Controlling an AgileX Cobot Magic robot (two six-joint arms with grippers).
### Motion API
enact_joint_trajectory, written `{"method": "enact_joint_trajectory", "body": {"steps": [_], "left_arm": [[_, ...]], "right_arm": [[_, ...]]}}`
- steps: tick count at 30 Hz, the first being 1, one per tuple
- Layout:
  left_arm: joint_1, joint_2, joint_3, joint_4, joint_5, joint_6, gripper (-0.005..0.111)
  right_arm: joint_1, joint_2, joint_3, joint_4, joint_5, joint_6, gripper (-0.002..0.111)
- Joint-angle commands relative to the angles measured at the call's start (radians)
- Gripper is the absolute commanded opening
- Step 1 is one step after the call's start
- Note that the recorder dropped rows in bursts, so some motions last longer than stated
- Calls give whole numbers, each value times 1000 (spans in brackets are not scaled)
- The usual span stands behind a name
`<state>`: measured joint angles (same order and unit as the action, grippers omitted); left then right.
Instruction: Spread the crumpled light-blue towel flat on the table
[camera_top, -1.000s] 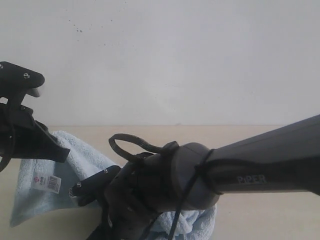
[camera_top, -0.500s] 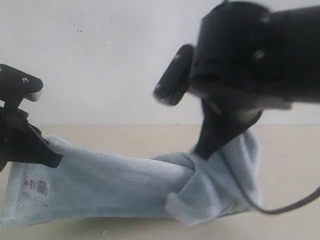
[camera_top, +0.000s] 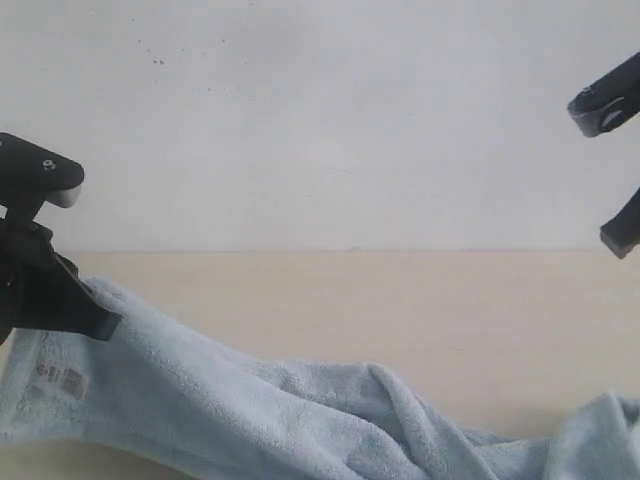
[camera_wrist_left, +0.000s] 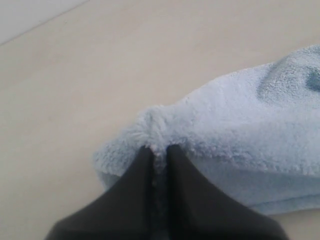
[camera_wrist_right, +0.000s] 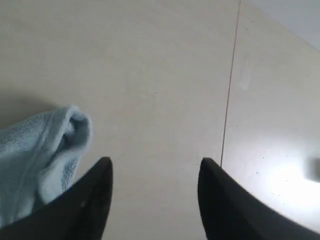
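The light-blue towel (camera_top: 250, 410) lies stretched in a long rumpled band across the table (camera_top: 420, 300), from the left edge to the lower right corner of the exterior view. Its white label (camera_top: 60, 380) shows near the left end. My left gripper (camera_wrist_left: 159, 150) is shut on a pinched fold at the towel's (camera_wrist_left: 240, 125) left end. My right gripper (camera_wrist_right: 156, 167) is open above bare table (camera_wrist_right: 165, 90) with nothing between its fingers. The towel's right end (camera_wrist_right: 45, 150) lies just beside one finger. In the exterior view the right gripper (camera_top: 612, 170) is raised at the far right.
A plain white wall (camera_top: 320, 120) stands behind the table. A thin seam (camera_wrist_right: 230, 85) runs across the tabletop in the right wrist view, with a bright glare patch (camera_wrist_right: 280, 180) beyond it.
My right gripper has pulled the towel's right end out to the right, let go of it and risen to the far right. The towel went from bunched to stretched. The left gripper has held still.
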<state>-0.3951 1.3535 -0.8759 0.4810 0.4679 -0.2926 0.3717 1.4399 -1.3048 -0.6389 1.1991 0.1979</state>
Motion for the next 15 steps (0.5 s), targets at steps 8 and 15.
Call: {"method": "enact_joint_trajectory", "body": {"steps": [8,15], "left_arm": [[4,-2,5,-2,23,-9,4],[4,-2,5,-9,30,-9,4]], "right_arm": [[39,51,111,616,6,-472,52],[46,68,448,600,-394,-551,52]]}}
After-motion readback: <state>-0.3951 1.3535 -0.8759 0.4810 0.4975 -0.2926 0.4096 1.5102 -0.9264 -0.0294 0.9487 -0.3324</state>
